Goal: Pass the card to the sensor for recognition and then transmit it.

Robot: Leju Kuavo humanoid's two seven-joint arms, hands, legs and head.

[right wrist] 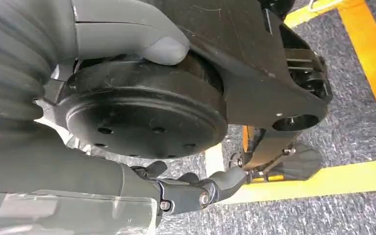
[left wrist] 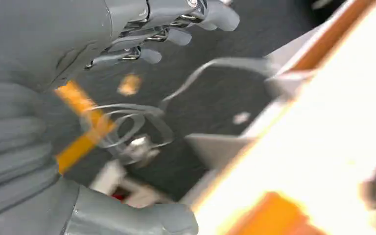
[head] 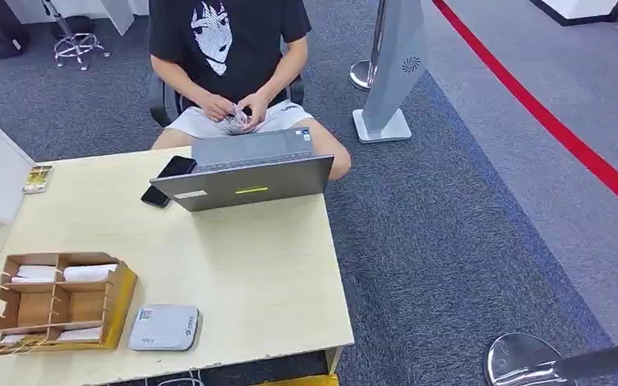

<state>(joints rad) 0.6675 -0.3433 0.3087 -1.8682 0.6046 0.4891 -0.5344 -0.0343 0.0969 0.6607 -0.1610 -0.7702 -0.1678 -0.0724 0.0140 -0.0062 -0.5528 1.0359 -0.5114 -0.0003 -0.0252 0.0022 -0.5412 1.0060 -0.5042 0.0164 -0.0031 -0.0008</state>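
A wooden card holder (head: 64, 301) stands at the near left of the pale table (head: 249, 273), with white cards (head: 88, 272) lying in its compartments. Just right of it lies the white card sensor (head: 164, 328), flat by the table's near edge. The left wrist view is blurred. It has my left hand (left wrist: 142, 34) with fingers spread and nothing in it, beside the bright table edge (left wrist: 323, 122). My right hand (right wrist: 127, 181) hangs low beside my own body over the carpet, thumb and fingers apart, holding nothing.
A person (head: 229, 56) sits across the table behind a grey laptop (head: 249, 173), hands in lap. One dark phone lies beside the laptop. A small box (head: 38, 178) sits at the far left. A post base (head: 523, 358) stands on the carpet to the right.
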